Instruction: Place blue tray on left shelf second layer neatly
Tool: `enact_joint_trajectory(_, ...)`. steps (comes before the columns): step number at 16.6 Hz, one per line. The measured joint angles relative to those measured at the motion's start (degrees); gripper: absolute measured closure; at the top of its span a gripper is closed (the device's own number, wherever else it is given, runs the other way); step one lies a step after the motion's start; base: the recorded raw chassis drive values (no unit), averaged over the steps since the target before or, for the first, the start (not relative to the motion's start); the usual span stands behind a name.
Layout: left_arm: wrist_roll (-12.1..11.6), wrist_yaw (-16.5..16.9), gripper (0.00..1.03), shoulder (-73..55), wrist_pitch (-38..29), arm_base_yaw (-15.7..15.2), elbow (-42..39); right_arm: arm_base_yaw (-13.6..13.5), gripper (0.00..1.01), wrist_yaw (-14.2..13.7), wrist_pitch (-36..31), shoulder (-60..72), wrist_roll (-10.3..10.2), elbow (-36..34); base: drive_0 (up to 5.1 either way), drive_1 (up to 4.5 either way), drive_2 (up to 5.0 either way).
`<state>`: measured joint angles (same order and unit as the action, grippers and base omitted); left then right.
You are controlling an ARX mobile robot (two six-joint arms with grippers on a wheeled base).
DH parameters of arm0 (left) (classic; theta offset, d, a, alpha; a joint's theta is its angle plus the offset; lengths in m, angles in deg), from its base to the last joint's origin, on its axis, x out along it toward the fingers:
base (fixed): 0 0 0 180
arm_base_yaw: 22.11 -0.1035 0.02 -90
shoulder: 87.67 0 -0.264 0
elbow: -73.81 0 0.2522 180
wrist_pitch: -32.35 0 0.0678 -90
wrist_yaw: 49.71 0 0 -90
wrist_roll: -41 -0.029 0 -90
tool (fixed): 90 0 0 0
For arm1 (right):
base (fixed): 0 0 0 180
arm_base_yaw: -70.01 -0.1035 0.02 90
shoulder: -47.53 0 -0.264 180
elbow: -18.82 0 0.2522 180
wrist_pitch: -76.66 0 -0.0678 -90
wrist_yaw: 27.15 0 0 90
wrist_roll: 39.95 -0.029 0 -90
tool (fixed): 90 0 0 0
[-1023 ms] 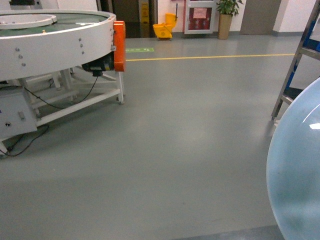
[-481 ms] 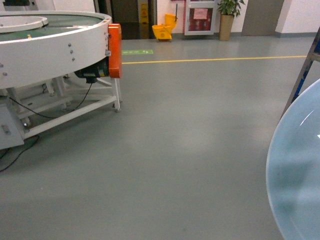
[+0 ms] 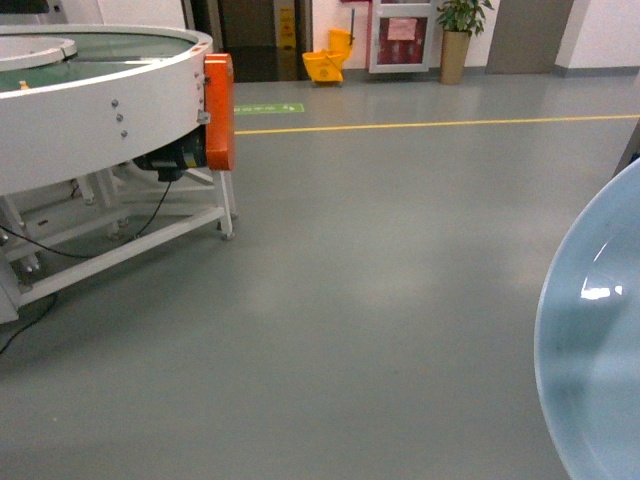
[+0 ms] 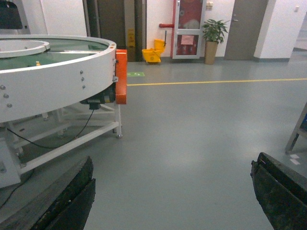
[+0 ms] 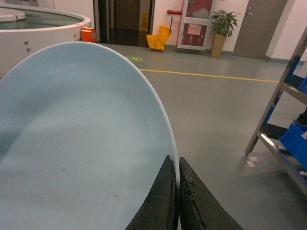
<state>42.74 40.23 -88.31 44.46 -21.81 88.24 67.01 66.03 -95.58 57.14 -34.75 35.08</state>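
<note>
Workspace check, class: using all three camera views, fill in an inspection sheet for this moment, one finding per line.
Surface: grey floor, yellow line across it.
Job's things: blue tray held by its rim; steel shelf at right, with blue crates.
Clutter: small white scraps by the shelf foot.
Grippers: right gripper jaws shut on the tray rim; left gripper jaws wide apart, holding nothing.
Cables: black cable under the round white machine.
Surroundings: yellow mop bucket, potted plant, doors.

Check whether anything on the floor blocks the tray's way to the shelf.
Nothing visible does. The right gripper pinches the tray by its rim, and in the right wrist view only floor with small white scraps lies between it and the shelf at the right edge.
</note>
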Motion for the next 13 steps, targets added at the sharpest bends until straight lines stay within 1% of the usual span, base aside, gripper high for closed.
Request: enact_joint_trajectory(13, 0.0, 0.0, 0.05, 0.0, 0.2, 0.0, 0.0, 0.0, 0.99, 0.0, -0.1, 0.0, 0.0, 0.0, 0.1, 4.35, -4.2)
